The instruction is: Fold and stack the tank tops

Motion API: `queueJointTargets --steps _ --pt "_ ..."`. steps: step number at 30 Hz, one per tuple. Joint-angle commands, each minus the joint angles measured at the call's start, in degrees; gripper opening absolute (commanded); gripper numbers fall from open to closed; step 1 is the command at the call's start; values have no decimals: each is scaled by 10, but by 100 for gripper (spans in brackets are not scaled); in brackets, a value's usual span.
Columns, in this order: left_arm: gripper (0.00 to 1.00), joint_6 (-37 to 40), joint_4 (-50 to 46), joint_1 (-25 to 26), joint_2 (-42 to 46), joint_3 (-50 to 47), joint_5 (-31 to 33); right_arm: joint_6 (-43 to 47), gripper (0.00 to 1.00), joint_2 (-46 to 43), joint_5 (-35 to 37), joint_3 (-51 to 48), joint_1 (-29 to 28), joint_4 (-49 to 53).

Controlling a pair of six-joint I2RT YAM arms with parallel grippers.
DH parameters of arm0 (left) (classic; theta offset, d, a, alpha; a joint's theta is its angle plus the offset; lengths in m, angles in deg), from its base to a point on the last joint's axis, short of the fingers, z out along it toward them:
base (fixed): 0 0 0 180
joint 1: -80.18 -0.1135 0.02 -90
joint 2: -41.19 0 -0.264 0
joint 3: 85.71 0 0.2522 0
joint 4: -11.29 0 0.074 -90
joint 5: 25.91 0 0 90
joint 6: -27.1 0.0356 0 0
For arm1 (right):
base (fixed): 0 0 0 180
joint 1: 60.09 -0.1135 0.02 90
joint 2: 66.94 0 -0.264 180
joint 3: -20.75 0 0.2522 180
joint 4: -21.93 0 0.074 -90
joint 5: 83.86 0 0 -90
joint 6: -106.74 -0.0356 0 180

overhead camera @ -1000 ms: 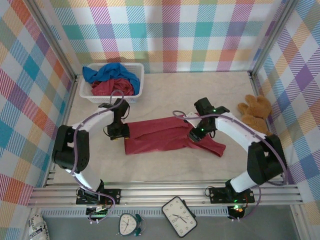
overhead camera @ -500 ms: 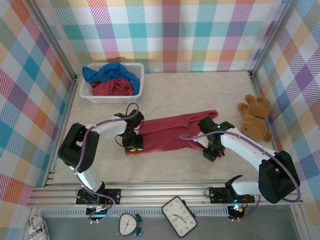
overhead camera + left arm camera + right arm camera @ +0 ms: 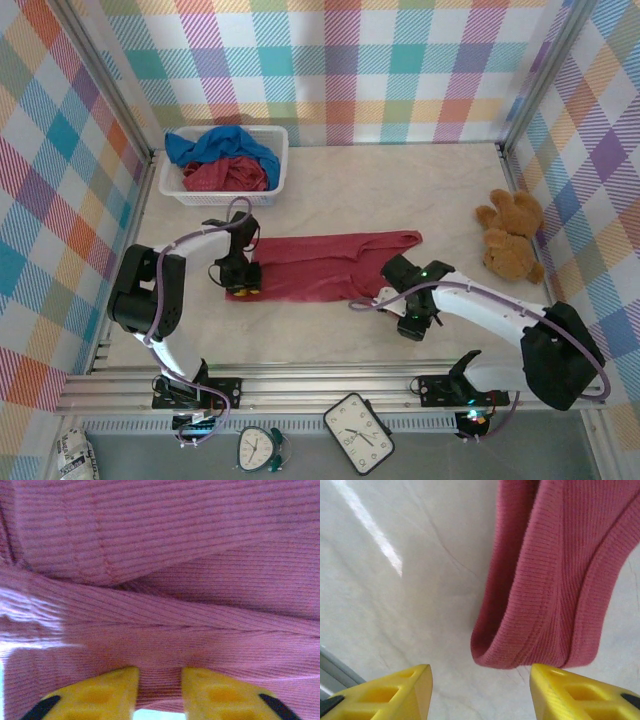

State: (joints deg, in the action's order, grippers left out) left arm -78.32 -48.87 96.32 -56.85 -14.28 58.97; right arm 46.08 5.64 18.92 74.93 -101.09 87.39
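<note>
Nearest, the right pincer stands apart over the pale bench, just short of a strap loop of the dark red ribbed cloth tank top. That top lies flat mid-bench, with the left pincer part open over its left edge. Farther back, a white plastic mesh basket holds a bright blue cloth tank top and a second dark red tank top.

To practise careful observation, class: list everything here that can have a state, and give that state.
Dark red tank top on the table: laid out long, not stacked.
Left pincer: part open at its left end.
Right pincer: open, holding nothing.
White mesh basket: upright, holding two tops.
Blue tank top: crumpled inside it.
Dark red tank top in the basket: crumpled, unfolded.
Teddy bear: lying untouched.
</note>
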Motion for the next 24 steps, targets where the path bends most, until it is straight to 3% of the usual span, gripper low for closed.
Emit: queueJointTargets --steps 1,11,13,17,24 --pt "34 13 -19 -18 1 5 35 29 54 7 -3 -15 -20 -18" --pt "39 12 -21 -20 9 18 8 22 48 52 14 -24 -53 -85" --pt "41 10 -21 -20 13 18 -1 15 39 56 9 -26 -54 -92" --pt "44 11 -21 -20 29 17 -18 -7 12 54 7 -4 -45 -74" --pt "48 13 -28 -21 53 16 -21 -21 4 20 -78 56 37 -12"
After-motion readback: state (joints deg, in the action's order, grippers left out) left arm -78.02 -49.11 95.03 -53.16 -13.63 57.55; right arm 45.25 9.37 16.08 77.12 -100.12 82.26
